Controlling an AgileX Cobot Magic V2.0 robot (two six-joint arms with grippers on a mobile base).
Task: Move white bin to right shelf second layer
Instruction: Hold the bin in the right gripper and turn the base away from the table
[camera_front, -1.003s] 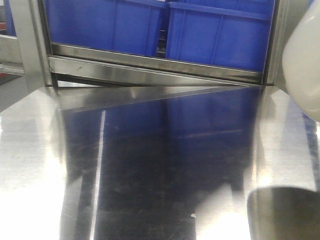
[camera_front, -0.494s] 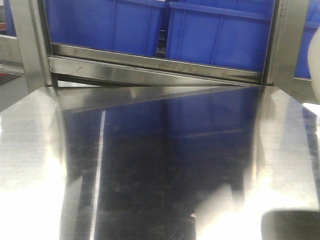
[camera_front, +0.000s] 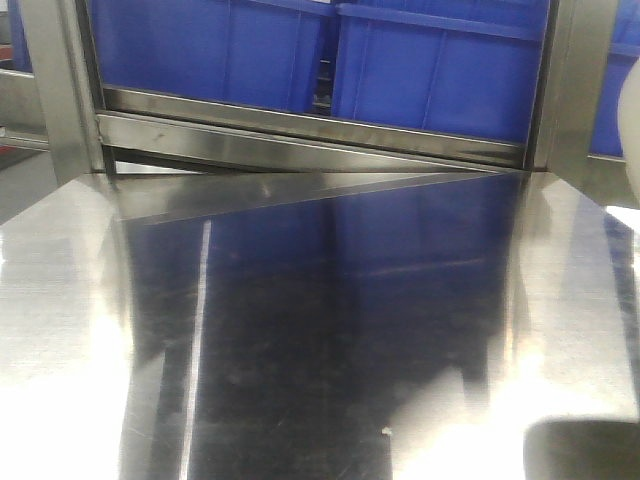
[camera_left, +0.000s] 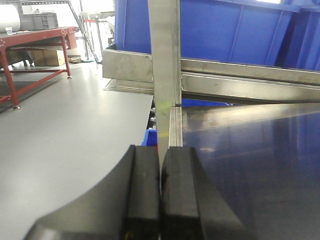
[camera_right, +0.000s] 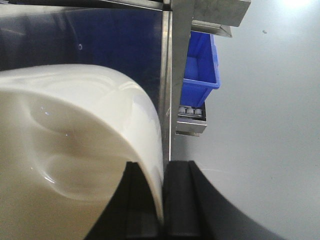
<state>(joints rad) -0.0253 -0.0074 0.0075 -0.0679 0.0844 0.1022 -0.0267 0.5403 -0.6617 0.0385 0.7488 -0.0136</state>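
The front-facing view shows a bare steel tabletop (camera_front: 300, 330) mirroring the blue crates (camera_front: 440, 70) that stand behind a steel rail (camera_front: 300, 135). Only a pale sliver of the white bin (camera_front: 632, 140) shows, at the right border, and neither gripper is in sight.

The left wrist view shows the left gripper (camera_left: 160, 200) with its black fingers (camera_left: 142, 195) pressed together on nothing, beside the tabletop's corner and an upright steel post (camera_left: 165, 60). It also shows the grey floor (camera_left: 65, 125) and a red-framed table (camera_left: 35, 37) far off.

The right wrist view shows the bin up close. The right gripper (camera_right: 164, 200) is clamped on the bin's glossy wall at the tabletop's right edge. A small blue bin (camera_right: 200, 70) sits lower, beyond that edge.
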